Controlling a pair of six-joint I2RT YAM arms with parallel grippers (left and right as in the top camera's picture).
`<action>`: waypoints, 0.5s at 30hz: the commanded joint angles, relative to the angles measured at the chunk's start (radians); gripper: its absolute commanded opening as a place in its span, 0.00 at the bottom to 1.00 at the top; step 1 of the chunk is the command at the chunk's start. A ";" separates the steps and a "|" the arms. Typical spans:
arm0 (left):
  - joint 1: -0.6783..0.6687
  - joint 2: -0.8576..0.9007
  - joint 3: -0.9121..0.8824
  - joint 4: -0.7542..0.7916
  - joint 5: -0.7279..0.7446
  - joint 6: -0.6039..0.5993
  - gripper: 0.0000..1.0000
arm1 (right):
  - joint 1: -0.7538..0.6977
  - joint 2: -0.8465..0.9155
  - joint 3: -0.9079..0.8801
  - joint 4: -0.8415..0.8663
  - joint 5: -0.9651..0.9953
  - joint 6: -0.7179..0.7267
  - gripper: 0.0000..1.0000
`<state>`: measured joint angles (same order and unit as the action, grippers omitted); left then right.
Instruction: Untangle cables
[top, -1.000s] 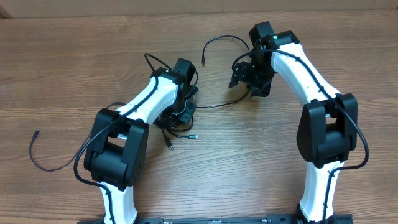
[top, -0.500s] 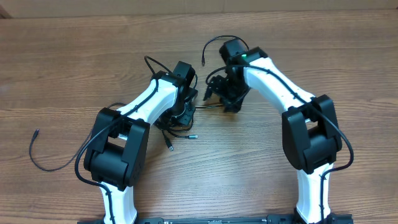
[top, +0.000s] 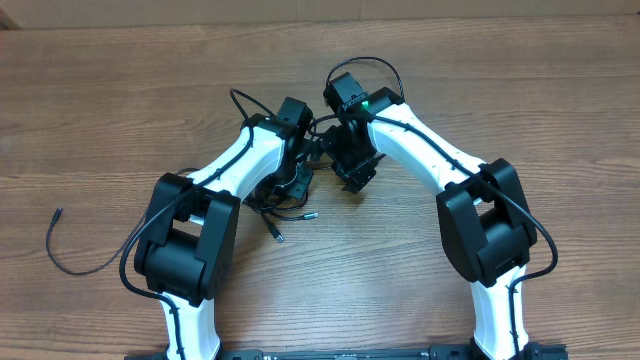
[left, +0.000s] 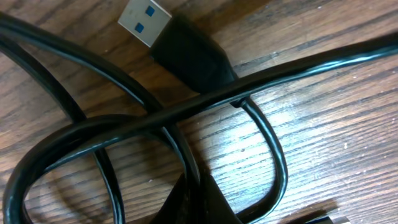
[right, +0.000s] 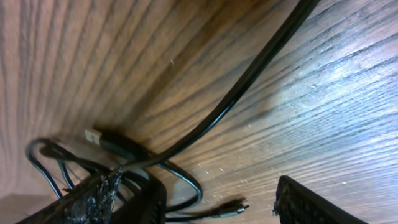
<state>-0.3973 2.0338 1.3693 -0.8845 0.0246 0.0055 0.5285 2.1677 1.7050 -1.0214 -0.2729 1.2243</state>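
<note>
A tangle of thin black cables (top: 272, 203) lies on the wooden table at the middle. My left gripper (top: 296, 172) is down on the tangle and pinches one cable; in the left wrist view (left: 199, 200) its dark tips close around a strand. A USB plug with a blue insert (left: 144, 18) lies just beyond, with loops crossing it. My right gripper (top: 346, 166) is open right beside the tangle. In the right wrist view (right: 196, 194) a small plug (right: 233, 205) lies between its fingers, and a long cable (right: 249, 74) runs away over the wood.
One separate black cable (top: 60, 262) lies curved at the far left. A cable loop (top: 375, 62) arcs behind the right arm. The table (top: 520, 80) is wood-grained; both arms meet close together at the tangle.
My right arm has swung left, from the right of centre to right beside the tangle and the left gripper. The left arm has stayed put on the tangle.
</note>
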 joint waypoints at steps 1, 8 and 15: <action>-0.009 0.006 -0.009 0.001 0.002 0.002 0.04 | 0.011 -0.012 -0.004 0.032 0.049 0.141 0.80; -0.009 0.006 -0.009 0.000 0.001 0.002 0.05 | 0.011 -0.011 -0.033 0.126 0.070 0.167 0.69; -0.009 0.006 -0.009 0.000 0.002 0.002 0.05 | 0.011 -0.011 -0.118 0.206 0.081 0.240 0.32</action>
<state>-0.3981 2.0338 1.3693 -0.8829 0.0143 -0.0044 0.5320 2.1677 1.6173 -0.8391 -0.2070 1.4254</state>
